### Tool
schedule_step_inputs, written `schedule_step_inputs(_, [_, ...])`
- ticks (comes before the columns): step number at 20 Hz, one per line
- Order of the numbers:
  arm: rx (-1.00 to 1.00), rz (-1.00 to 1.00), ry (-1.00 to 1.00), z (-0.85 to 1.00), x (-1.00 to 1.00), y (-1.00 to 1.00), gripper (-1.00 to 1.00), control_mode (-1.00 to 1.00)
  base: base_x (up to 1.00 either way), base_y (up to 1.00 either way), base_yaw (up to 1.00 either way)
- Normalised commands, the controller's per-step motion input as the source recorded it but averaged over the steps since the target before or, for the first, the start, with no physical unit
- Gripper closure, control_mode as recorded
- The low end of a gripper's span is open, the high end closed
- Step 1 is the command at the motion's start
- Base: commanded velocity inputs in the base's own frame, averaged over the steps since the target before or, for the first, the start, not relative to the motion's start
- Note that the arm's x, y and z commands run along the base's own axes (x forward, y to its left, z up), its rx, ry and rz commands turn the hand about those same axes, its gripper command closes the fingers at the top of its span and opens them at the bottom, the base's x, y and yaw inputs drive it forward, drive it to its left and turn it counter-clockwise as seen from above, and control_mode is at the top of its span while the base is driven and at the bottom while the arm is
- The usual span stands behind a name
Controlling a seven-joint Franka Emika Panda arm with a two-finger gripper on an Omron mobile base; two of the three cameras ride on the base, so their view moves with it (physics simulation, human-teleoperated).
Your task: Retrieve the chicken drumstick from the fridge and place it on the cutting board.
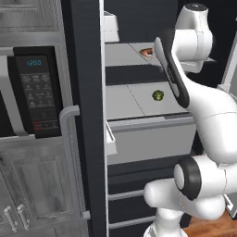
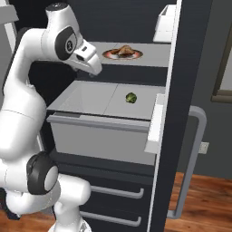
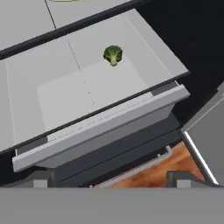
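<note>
I have the fridge standing open in front of me, its door swung out with the long grey handle on the outside. The chicken drumstick lies on a plate on the upper shelf, toward the back. Below that shelf the light grey drawer is pulled out, and a small green vegetable sits on the lower shelf just above it, about midway back. My gripper hangs above the open drawer, level with the shelf edge and well short of the plate, pointing down at the lower shelf. I cannot tell how far the jaws are parted; the fingertips peek up at the bottom of the hand view with nothing between them. A microwave sits left of the door.
</note>
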Motion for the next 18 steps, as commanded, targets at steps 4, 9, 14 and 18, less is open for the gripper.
schedule_step_inputs(4, [0.00, -0.03, -0.16, 0.05, 0.37, -0.73, -1.00, -1.00, 0.00, 0.00, 0.00])
schedule_step_inputs(9, [0.00, 0.02, -0.21, 0.01, 0.53, -0.47, -1.00, -1.00, 0.00, 0.00, 0.00])
schedule_step_inputs(14, [0.00, 0.13, -0.33, 0.01, 0.23, -0.26, -1.00, -1.00, 0.00, 0.00, 0.00])
schedule_step_inputs(18, [0.00, 0.05, -0.24, 0.19, 0.03, -0.04, -1.00, -1.00, 0.00, 0.00, 0.00])
